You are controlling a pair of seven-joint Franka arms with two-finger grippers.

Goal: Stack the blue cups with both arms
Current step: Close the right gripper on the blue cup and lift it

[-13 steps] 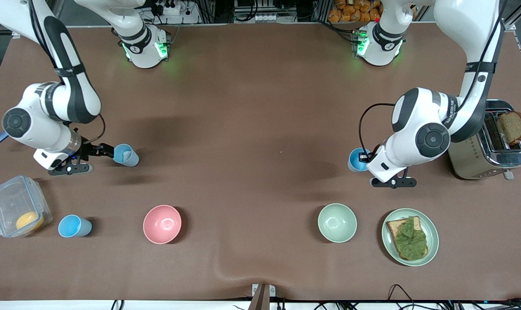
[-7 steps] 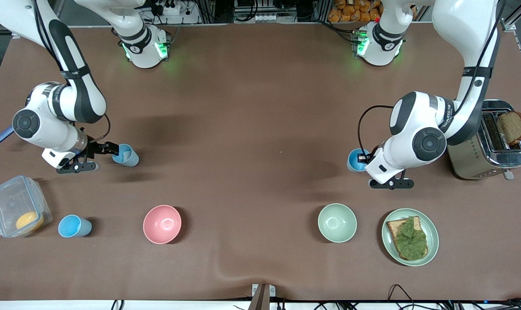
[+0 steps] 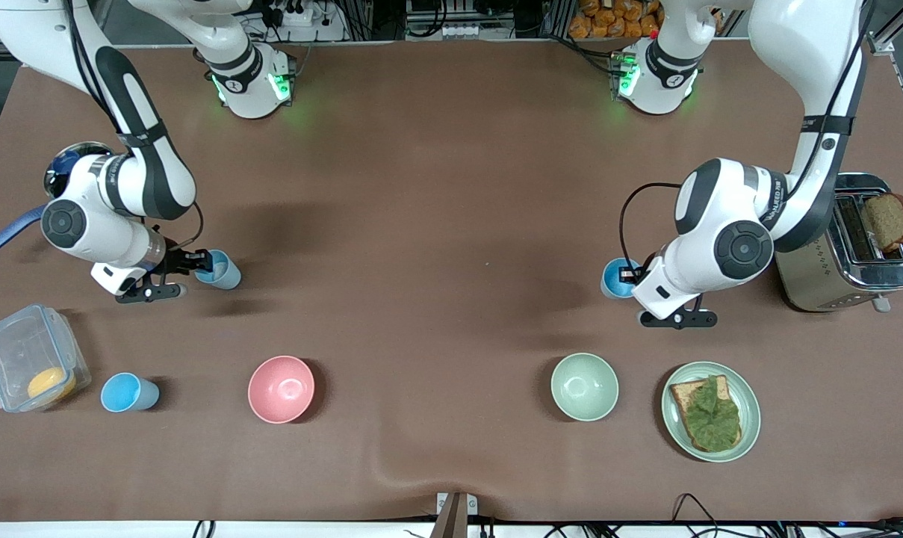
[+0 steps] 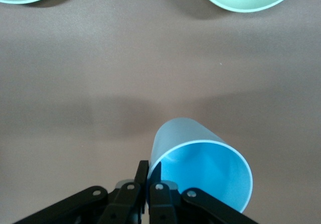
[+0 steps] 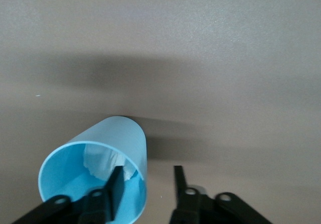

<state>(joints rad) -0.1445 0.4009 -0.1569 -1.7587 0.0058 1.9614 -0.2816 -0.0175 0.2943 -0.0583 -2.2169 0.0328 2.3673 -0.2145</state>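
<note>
You have three blue cups.

Left tool point(image 4: 149, 181): its fingers are pinched together on the rim wall of the cup toward the left arm's end point(image 3: 617, 277), one finger inside and one outside. That cup is held upright above the worktop, farther from the front camera than the pale green bowl point(image 3: 584, 386) and near the toaster point(image 3: 847, 246).

Right tool point(image 5: 145, 181): its fingers stand partly apart astride the rim wall of the cup toward the right arm's end point(image 3: 218, 270), one finger inside, one outside. They do not grip the wall yet. This cup stands upright and contains a pale scrap point(image 5: 105, 159).

The third cup point(image 3: 128, 393) stands free, nearer the front camera, between the clear container point(image 3: 29, 359) and the pink bowl point(image 3: 281, 388).
</note>
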